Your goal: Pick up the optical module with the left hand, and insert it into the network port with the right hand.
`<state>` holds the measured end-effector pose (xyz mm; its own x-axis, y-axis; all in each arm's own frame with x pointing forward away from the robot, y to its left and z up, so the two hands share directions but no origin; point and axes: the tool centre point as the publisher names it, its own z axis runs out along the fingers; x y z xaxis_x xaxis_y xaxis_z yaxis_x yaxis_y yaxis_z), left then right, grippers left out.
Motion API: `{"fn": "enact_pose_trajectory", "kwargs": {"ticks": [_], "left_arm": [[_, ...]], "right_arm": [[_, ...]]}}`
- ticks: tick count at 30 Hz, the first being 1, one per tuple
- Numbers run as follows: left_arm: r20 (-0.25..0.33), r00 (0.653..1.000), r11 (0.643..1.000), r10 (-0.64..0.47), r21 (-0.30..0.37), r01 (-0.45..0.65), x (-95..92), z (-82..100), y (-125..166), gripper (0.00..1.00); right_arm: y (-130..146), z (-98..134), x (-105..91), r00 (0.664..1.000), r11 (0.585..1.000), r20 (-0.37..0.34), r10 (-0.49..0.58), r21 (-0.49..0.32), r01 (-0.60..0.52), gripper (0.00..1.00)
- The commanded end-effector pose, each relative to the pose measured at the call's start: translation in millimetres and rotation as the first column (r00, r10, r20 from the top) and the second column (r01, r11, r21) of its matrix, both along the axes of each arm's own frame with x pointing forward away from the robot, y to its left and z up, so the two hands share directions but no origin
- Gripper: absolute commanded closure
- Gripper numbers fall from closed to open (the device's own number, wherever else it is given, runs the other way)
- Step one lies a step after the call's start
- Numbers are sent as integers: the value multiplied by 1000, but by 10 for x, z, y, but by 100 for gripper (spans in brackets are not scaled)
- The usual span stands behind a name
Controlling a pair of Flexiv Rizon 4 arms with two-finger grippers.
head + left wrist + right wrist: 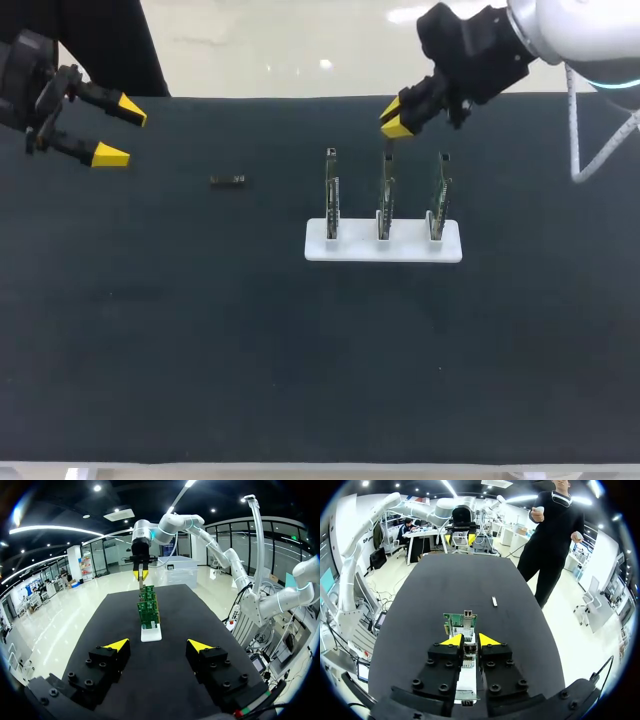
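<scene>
At the upper left of the head view, the left hand (119,131) hangs with fingers spread, well apart from the optical module (228,180). The module lies flat, small and dark on the dark surface (200,350), left of centre. A descent off its middle would likely push it or pinch it skewed. Right of centre stands the white rack (355,246) of boards. The right hand (397,118), fingers drawn together around a small object, hovers above the middle board (385,195). Swinging out low could knock it, and a tilted module would jam at the network port (468,615).

Table (200,350) matte black; rack (408,247) white; circuit boards (332,196) green.
</scene>
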<state>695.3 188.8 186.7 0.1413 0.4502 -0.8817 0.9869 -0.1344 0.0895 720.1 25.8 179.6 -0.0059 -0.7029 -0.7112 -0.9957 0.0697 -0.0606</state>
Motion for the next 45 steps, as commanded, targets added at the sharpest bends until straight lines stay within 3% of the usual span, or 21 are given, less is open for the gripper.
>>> {"fn": "enact_pose_trajectory", "kwargs": {"ticks": [1,45], "left_arm": [[0,1000,1000,-2,2,2,9,0,-1,0],[0,1000,1000,-2,2,2,9,0,-1,0]], "right_arm": [[5,-10,-3,1000,1000,0,-2,0,2,100],[-37,-67,-89,1000,1000,2,-1,11,1,100]]}}
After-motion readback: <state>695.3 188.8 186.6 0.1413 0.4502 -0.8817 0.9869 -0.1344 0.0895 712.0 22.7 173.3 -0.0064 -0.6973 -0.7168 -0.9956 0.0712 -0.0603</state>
